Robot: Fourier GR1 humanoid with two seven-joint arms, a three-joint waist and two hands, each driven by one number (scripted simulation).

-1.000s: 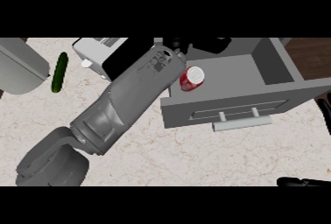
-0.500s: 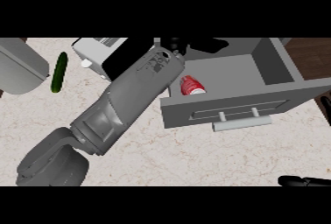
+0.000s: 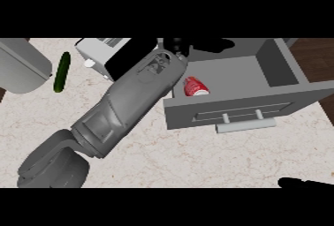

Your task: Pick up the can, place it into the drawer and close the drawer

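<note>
While left hand [image 3: 177, 45] hovers past drawer's [image 3: 228, 112] far rim, fingers hidden, grip unreadable, can [image 3: 195, 87] now lies inside drawer, just below hand, tipped since a second ago. Placement looks done; closing remains. Right hand [image 3: 301, 182] at lower right edge.

Red can [image 3: 195, 87] with a white top band, lying in the grey drawer [image 3: 287, 95], whose front carries a lighter grey handle [image 3: 245, 125]. Counter [image 3: 195, 154] of beige marbled stone with pale veining; dark green cucumber [image 3: 61, 72] at far left, beside a plain grey rounded appliance [image 3: 20, 66]. Left forearm [image 3: 127, 106] grey, ending in a black left hand [image 3: 175, 44]; right hand [image 3: 303, 183] black at the near right edge.
</note>
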